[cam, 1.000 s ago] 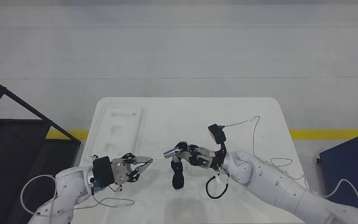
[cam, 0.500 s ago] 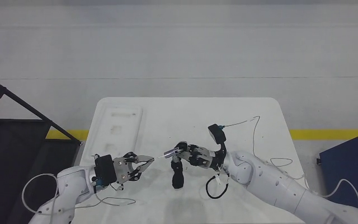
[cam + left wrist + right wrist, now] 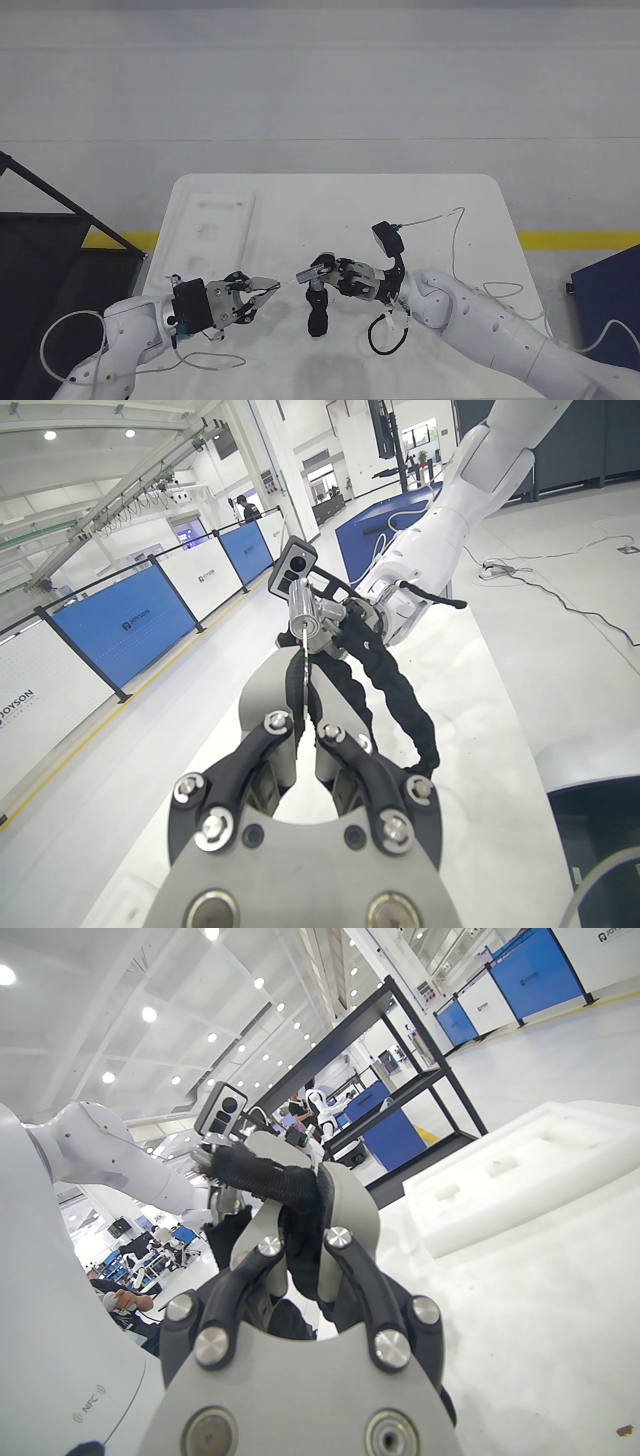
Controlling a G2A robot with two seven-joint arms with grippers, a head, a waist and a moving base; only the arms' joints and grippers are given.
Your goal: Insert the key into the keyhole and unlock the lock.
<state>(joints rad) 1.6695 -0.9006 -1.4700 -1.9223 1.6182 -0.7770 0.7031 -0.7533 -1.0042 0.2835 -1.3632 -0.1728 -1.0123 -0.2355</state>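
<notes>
My left gripper is shut on a flat metal key held edge-on. The key's tip meets the keyhole in the chrome lock cylinder; how deep it sits I cannot tell. A black fabric-sleeved cable hangs down from the lock, clear of the table. My right gripper is shut on that black sleeve, holding the lock well above the white table.
A white foam tray with recesses lies at the table's back left. A black cable loop and a thin white wire lie by the right arm. The table's front edge is close to both arms.
My left gripper has crept right with the key, closing the small gap to the lock cylinder. The right gripper and the lock have stayed put.
</notes>
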